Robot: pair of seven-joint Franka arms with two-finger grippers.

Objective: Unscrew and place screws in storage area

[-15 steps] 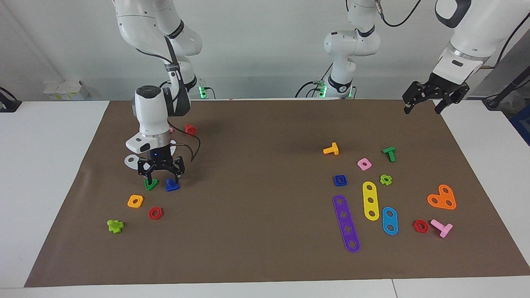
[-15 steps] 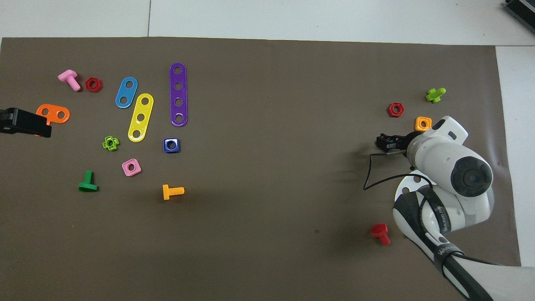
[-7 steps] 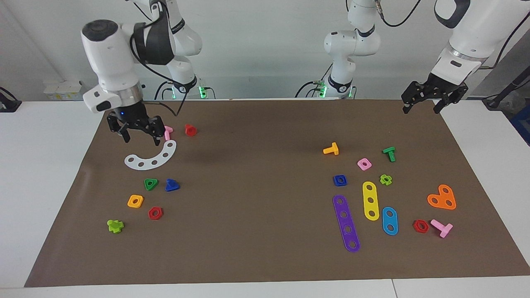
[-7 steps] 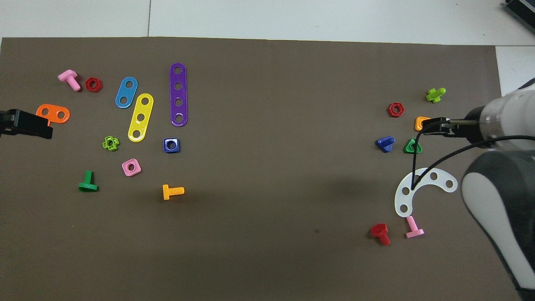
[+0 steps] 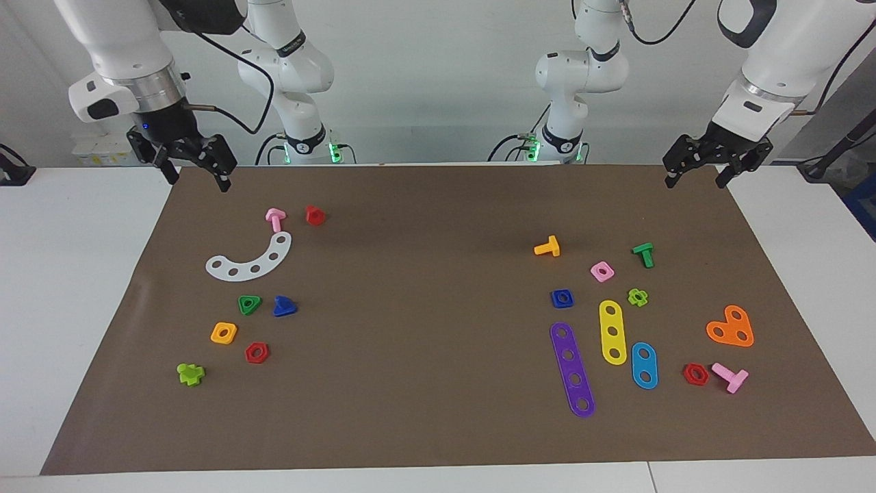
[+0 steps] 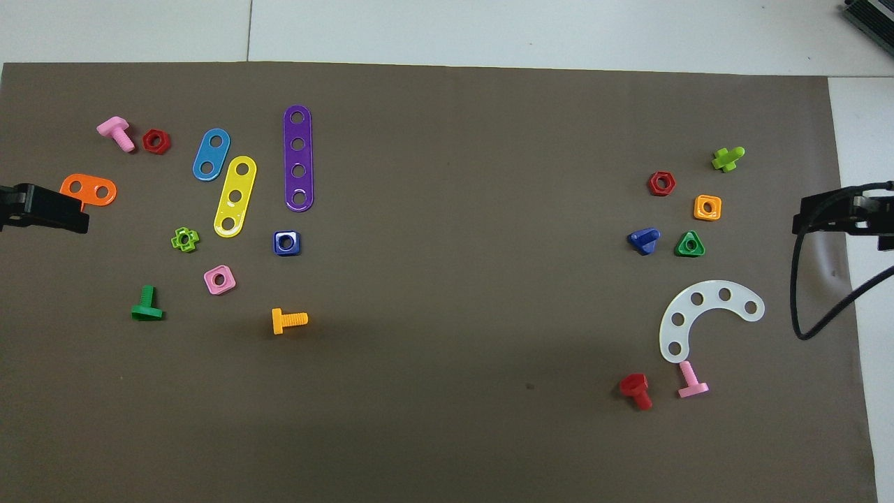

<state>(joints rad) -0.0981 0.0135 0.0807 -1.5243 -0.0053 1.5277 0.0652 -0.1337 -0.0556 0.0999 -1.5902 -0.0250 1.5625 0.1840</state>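
Note:
The dark blue screw (image 5: 284,306) with a triangular head lies on the brown mat (image 5: 424,226) toward the right arm's end, beside a green triangular nut (image 5: 249,304). It also shows in the overhead view (image 6: 644,239), apart from the green nut (image 6: 689,244). My right gripper (image 5: 198,179) is open and empty, raised over the mat's edge at the right arm's end; its tip shows in the overhead view (image 6: 821,215). My left gripper (image 5: 694,182) is open and empty, and waits raised over the mat's edge at the left arm's end (image 6: 63,209).
Near the screw lie a white curved strip (image 5: 250,260), a pink bolt (image 5: 275,219), a red bolt (image 5: 315,215), an orange nut (image 5: 224,333), a red nut (image 5: 256,352) and a lime bolt (image 5: 191,373). Toward the left arm's end lie coloured strips, nuts and bolts, including a dark blue square nut (image 5: 562,298).
My right gripper has risen from around the screw and green nut and drawn back to the mat's edge. The screw stays on the mat. The left arm has barely moved.

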